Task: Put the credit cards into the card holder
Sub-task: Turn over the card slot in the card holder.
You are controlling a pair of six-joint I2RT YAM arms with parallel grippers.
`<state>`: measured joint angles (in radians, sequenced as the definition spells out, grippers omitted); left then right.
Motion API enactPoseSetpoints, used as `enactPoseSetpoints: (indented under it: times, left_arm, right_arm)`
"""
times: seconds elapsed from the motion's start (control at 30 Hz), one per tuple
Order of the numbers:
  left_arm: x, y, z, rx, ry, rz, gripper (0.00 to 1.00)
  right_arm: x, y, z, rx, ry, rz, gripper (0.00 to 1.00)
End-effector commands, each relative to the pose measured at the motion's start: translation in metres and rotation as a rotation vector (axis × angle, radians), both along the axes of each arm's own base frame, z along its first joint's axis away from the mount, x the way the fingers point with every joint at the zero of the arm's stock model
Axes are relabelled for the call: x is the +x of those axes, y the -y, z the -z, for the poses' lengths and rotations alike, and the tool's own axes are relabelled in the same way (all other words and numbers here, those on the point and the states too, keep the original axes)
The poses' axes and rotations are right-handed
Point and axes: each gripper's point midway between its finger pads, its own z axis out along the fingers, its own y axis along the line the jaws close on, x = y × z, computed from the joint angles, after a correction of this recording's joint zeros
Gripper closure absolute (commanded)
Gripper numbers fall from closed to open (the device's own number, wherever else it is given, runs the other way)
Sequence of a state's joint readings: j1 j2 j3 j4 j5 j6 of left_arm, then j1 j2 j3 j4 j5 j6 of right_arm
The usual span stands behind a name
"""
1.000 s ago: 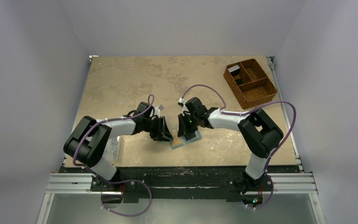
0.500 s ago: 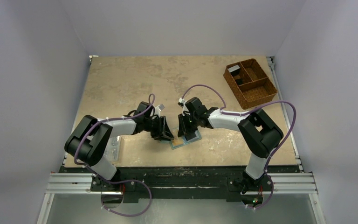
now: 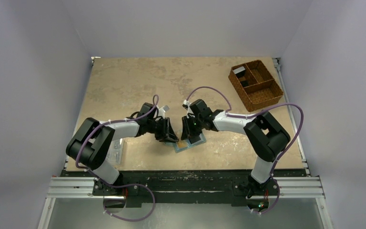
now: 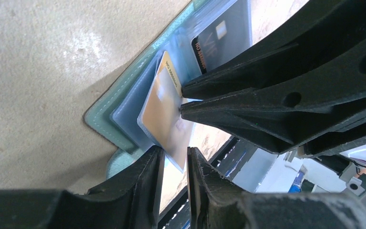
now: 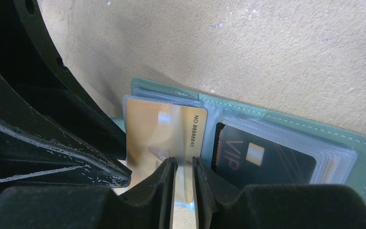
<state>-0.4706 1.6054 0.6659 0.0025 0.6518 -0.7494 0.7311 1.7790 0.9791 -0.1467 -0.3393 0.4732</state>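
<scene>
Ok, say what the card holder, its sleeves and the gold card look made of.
The card holder: teal faux leather probably, matte, stitched edge. The sleeves: clear glossy plastic film, cards showing through. The gold card: stiff plastic seemingly, shiny, printed number, glare.

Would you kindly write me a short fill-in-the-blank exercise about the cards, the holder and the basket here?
1. The holder lies ___ on the table.
2. The VIP card is ___ in colour.
3. In the right wrist view, the gold card lies to the ___ of the VIP card.
4. The basket stands in the table's far ___ corner.
Missing words: open; black; left; right.
</scene>
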Motion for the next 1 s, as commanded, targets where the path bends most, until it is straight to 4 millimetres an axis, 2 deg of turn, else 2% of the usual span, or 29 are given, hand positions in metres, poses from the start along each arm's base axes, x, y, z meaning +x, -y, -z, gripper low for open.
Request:
enactPoseSetpoints:
  times: [0.0, 0.1, 0.17, 0.33, 0.4, 0.47, 0.57, 0.67, 0.77, 0.87, 0.97]
  left_arm:
    - [0.02, 0.014, -0.03, -0.089, 0.082, 0.018, 0.72]
    - [0.024, 0.019, -0.036, -0.108, 0.094, 0.029, 0.71]
    - [0.026, 0.022, -0.038, -0.115, 0.099, 0.036, 0.7]
    - [0.034, 0.037, -0.043, -0.14, 0.114, 0.074, 0.68]
    - [0.035, 0.05, -0.042, -0.148, 0.117, 0.104, 0.67]
    - [0.037, 0.067, -0.04, -0.163, 0.115, 0.137, 0.67]
    - [0.037, 0.091, -0.03, -0.197, 0.092, 0.16, 0.67]
    - [0.047, 0.1, -0.041, -0.225, 0.113, 0.164, 0.66]
    - [0.057, 0.088, -0.057, -0.165, 0.198, 0.157, 0.56]
    - [0.057, 0.073, -0.069, -0.132, 0.216, 0.168, 0.51]
    - [0.059, 0.055, -0.085, -0.122, 0.235, 0.165, 0.46]
  right_arm:
    - [0.001, 0.005, -0.026, 0.039, 0.002, 0.028, 0.72]
    - [0.013, 0.014, -0.055, 0.071, 0.042, 0.063, 0.7]
    - [0.027, 0.03, -0.072, 0.064, 0.079, 0.108, 0.68]
    - [0.069, 0.101, -0.105, 0.009, 0.188, 0.303, 0.64]
    - [0.081, 0.127, -0.112, -0.017, 0.228, 0.365, 0.63]
    - [0.087, 0.144, -0.118, -0.035, 0.247, 0.4, 0.63]
    - [0.089, 0.153, -0.124, -0.035, 0.265, 0.427, 0.63]
    - [0.09, 0.159, -0.128, -0.041, 0.281, 0.449, 0.63]
    - [0.091, 0.163, -0.129, -0.049, 0.288, 0.462, 0.62]
    - [0.096, 0.164, -0.132, -0.046, 0.297, 0.471, 0.61]
    - [0.108, 0.16, -0.143, -0.022, 0.314, 0.485, 0.59]
